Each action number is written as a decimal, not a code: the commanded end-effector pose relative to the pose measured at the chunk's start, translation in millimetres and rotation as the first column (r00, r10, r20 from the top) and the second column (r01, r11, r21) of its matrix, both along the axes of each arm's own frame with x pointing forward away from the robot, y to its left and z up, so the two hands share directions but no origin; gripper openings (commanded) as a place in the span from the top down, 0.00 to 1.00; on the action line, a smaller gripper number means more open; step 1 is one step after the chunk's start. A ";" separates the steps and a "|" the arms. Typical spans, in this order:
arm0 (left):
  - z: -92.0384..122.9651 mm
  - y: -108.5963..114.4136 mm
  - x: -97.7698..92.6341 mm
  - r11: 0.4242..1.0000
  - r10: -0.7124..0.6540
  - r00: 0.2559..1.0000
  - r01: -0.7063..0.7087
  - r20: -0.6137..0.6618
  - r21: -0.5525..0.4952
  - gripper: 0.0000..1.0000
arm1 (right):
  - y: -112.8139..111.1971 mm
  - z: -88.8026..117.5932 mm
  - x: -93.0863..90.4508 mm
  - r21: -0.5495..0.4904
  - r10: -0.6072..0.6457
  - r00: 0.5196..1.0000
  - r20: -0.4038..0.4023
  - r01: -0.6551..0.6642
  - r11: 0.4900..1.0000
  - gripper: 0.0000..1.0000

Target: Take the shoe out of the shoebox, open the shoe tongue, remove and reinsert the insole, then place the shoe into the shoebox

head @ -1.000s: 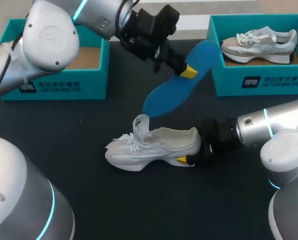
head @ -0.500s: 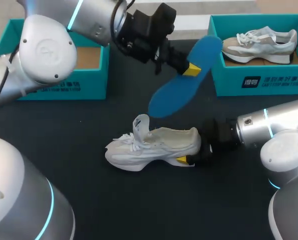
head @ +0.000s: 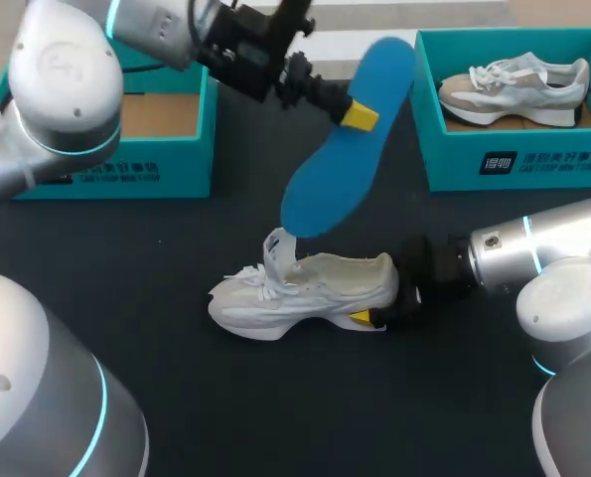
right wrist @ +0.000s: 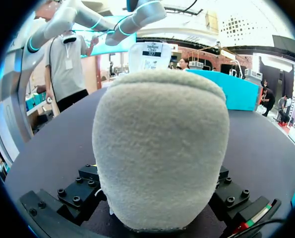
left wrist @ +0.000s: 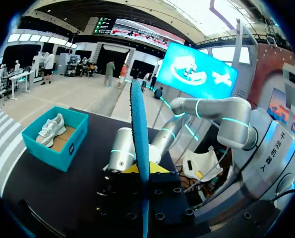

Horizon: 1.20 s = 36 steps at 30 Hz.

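A white shoe (head: 310, 290) lies on its sole on the black table, its tongue (head: 279, 248) pulled up. My right gripper (head: 376, 310) is shut on the shoe's heel (right wrist: 159, 148), which fills the space between its fingers in the right wrist view. Above the shoe, my left gripper (head: 353, 113) is shut on a blue insole (head: 345, 149). The insole hangs steeply tilted, its lower end just over the tongue. In the left wrist view the insole (left wrist: 138, 124) shows edge-on between the yellow tips.
An open teal shoebox (head: 106, 169) stands at the back left with only its cardboard floor showing. A second teal shoebox (head: 518, 159) at the back right holds another pale shoe (head: 514, 87). Bare black table lies in front of the shoe.
My left gripper has moved left and up with the insole, which now stands more upright with its lower end nearer the tongue. The right gripper and shoe have stayed still.
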<state>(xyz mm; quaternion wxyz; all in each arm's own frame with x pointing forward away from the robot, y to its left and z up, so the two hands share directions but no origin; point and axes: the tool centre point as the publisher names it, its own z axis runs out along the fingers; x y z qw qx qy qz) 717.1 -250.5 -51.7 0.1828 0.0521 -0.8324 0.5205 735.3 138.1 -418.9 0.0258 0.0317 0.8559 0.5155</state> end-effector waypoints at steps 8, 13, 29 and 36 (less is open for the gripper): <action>28.5 3.3 1.2 0.888 -0.214 0.862 -0.025 -0.459 -0.460 1.00 | 2.4 -5.0 0.7 -0.003 -0.001 1.000 0.000 0.001 1.000 1.00; 28.5 3.3 1.2 0.888 -0.214 0.862 -0.025 -0.459 -0.460 1.00 | 2.4 -5.0 0.7 -0.003 -0.001 1.000 0.000 0.001 1.000 1.00; 48.0 9.7 -13.1 0.926 -0.150 0.821 -0.079 -0.550 -0.370 1.00 | 2.4 -5.0 0.7 -0.003 -0.001 1.000 0.000 0.001 1.000 1.00; 75.2 17.9 -24.5 0.965 -0.062 0.823 -0.095 -0.565 -0.244 1.00 | 2.4 -5.0 0.7 -0.003 -0.001 1.000 0.000 0.001 1.000 1.00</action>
